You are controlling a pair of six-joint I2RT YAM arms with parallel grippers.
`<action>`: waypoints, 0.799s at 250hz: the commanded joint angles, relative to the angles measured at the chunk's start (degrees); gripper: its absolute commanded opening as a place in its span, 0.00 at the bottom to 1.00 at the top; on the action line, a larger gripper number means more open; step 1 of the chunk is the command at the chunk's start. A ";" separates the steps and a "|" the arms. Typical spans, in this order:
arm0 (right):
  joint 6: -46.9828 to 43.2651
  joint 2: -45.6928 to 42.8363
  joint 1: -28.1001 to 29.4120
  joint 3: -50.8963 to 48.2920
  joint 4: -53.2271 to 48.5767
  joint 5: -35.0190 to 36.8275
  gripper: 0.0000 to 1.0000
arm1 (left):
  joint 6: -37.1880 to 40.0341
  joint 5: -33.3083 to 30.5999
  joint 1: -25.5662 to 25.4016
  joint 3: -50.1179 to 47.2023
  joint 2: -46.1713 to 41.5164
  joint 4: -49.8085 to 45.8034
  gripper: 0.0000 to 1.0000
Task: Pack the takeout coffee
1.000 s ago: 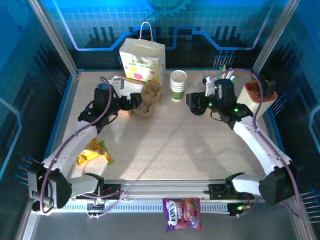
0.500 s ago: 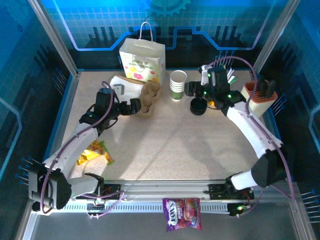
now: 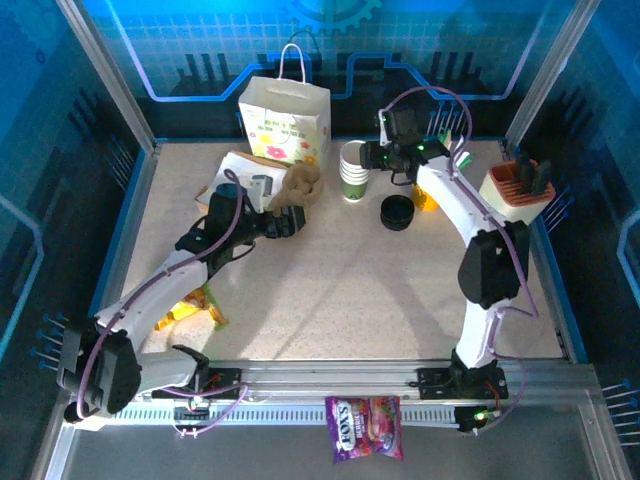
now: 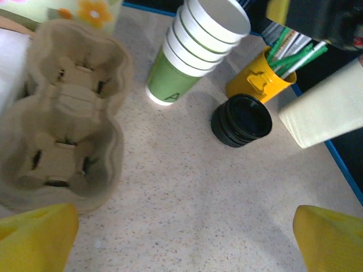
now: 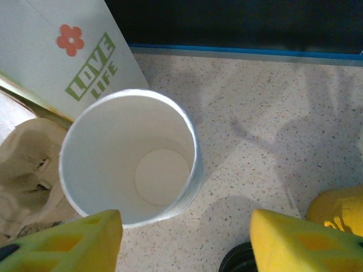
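Note:
A stack of paper cups, white above and green at the foot, stands without lids by the flower-printed bag. A stack of black lids lies to its right. My right gripper hovers over the top cup, which is empty; the jaws are open with nothing between them, and the left finger overlaps the cup's near rim. My left gripper is raised beside the cardboard cup carrier, wide open over bare table, with the carrier, cups and lids ahead.
The white flower-printed paper bag stands at the back. A yellow cup of straws is behind the lids. An orange-and-white holder stands far right, a yellow snack packet near left, and a candy bag lies on the front rail.
My right arm has swung left and back from beside the black lids to above the cup stack, its jaws narrowing. My left gripper has slid right along the carrier.

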 commanded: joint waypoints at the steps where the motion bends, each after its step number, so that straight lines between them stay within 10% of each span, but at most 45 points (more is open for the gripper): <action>1: -0.24 4.30 -0.52 5.75 -4.89 0.94 0.57 | -0.86 1.22 -1.69 0.06 1.27 2.35 0.97; 200: -0.19 13.67 -2.26 16.61 -6.82 -3.85 0.22 | 0.25 -1.86 -3.67 -3.26 1.11 4.01 0.97</action>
